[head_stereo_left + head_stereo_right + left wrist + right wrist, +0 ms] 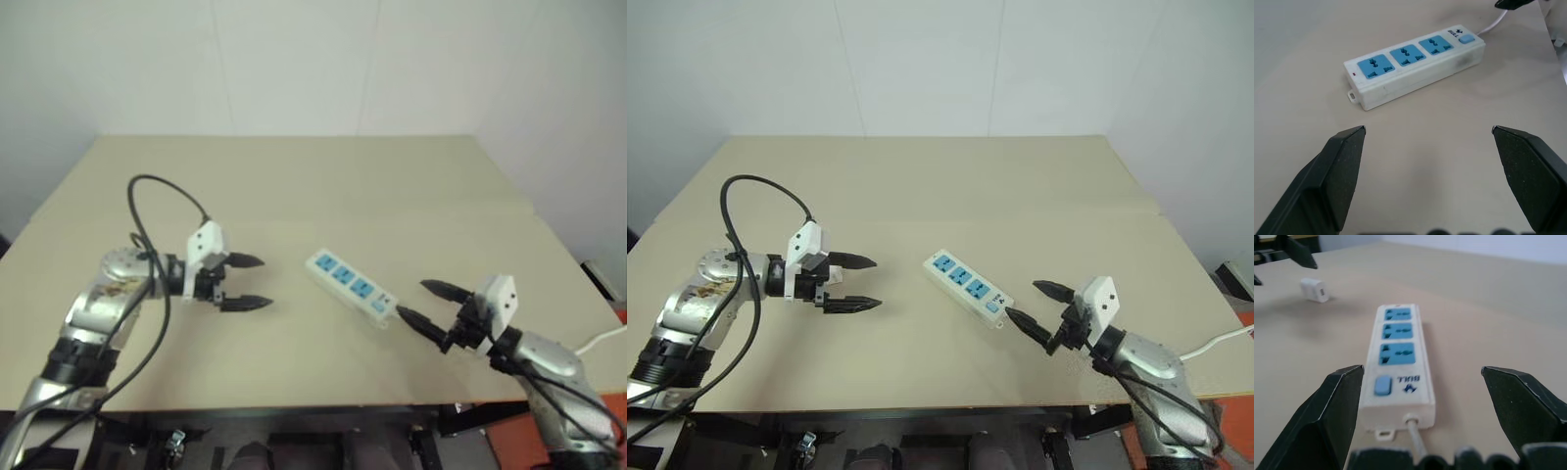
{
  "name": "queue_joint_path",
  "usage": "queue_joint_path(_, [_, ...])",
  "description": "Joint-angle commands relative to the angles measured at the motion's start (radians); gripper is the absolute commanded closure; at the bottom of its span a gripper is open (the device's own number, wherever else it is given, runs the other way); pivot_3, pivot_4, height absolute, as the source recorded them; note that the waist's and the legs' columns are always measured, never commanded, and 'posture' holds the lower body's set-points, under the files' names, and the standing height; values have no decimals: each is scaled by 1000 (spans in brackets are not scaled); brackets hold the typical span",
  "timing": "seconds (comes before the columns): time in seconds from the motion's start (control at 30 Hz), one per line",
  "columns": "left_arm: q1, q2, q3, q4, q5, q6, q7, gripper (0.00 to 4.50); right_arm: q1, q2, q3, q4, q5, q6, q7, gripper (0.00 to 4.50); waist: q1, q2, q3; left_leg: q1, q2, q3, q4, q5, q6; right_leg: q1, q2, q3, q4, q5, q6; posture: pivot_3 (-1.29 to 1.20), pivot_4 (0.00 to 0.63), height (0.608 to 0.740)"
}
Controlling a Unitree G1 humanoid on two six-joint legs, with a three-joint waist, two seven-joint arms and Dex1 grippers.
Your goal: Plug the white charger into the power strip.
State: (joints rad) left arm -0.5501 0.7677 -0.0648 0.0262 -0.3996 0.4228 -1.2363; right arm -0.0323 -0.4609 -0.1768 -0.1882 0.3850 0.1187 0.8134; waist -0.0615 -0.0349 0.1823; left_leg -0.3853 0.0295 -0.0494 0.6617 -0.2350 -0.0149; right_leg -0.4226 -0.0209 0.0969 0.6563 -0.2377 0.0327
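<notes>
Two grippers hang spread wide and empty over the tan table [294,176]. Between them the power strip [351,283] lies flat, its three blue sockets up and switch end toward the right gripper [428,307], which touches nothing. The white charger [1314,289] lies on the table beyond the strip's far end, near the left gripper's [241,282] fingertips. It looks light, rigid and smooth, likely to slip; pinching its flat opposite sides seems best.
</notes>
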Motion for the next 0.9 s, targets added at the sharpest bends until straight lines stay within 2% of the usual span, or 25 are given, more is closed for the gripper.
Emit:
queue_joint_path(0.03, [-17, 9, 35, -30, -9, -2, 12, 0, -21, 19, 22, 16, -3, -58, 4, 22, 0, 0, 0, 0, 0, 0, 0, 0, 0, 0, 0, 0, 0, 0, 0, 0, 150, 740])
queue_joint_path(0.13, [6, 19, 36, -39, 2, -13, 13, 0, -45, 26, 65, 84, -55, -115, 5, 22, -1, 0, 0, 0, 0, 0, 0, 0, 0, 0, 0, 0, 0, 1, -1, 0, 150, 740])
queue_joint_path(0.47, [39, 30, 65, -84, -14, 1, 30, 0, -125, 40, 129, 230, -87, -172, 29, 22, 0, 0, 0, 0, 0, 0, 0, 0, 0, 0, 0, 0, 0, 2, -4, 0, 150, 740])
queue_joint_path(0.9, [66, 36, 77, -113, -17, 0, 38, 0, -129, 63, 146, 289, -98, -188, 13, 22, 0, 0, 0, 0, 0, 0, 0, 0, 0, 0, 0, 0, 0, 3, -4, 0, 150, 740])
